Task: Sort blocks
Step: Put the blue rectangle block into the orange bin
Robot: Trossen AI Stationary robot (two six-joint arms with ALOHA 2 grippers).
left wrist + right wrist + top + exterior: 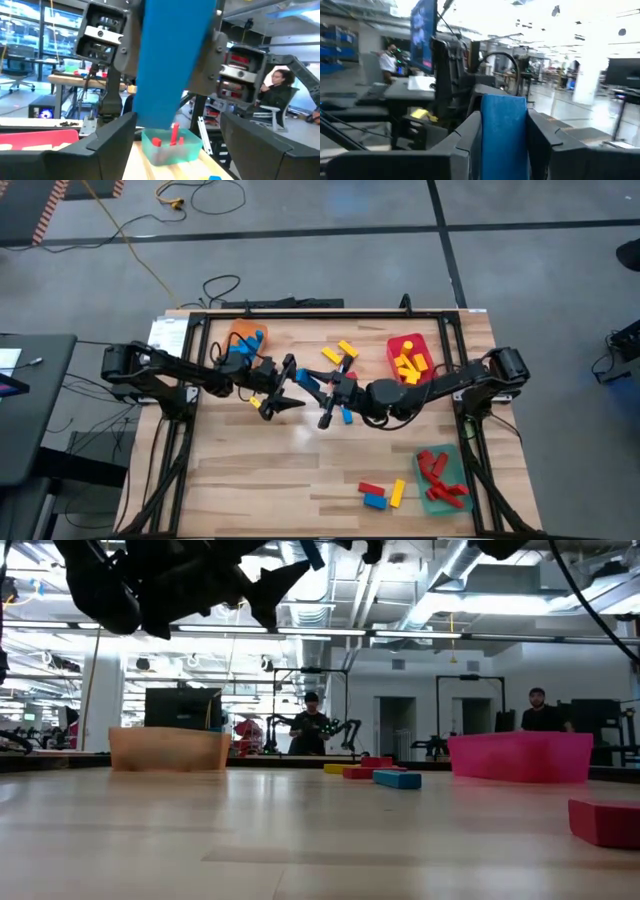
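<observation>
Table [300, 480]: pale wooden top seen from above, both dark arms reaching toward its middle
Trays: orange tray [243, 337] at the far left holding blue blocks; red tray [409, 356] at the far right holding yellow blocks; green tray [443, 480] at the near right holding red blocks
Right gripper [303, 383]: raised over the middle of the table, fingers closed on a blue block [504, 136] – the block stands upright between them
Left gripper [288, 385]: just beside the right one, facing it, fingers spread wide with the same blue block [172, 60] between them, not clamped
Loose blocks: two yellow [340, 352] near the far middle; one blue [347, 416] under the right arm; red, blue and yellow [384, 494] together by the green tray – all lying flat on the wood
</observation>
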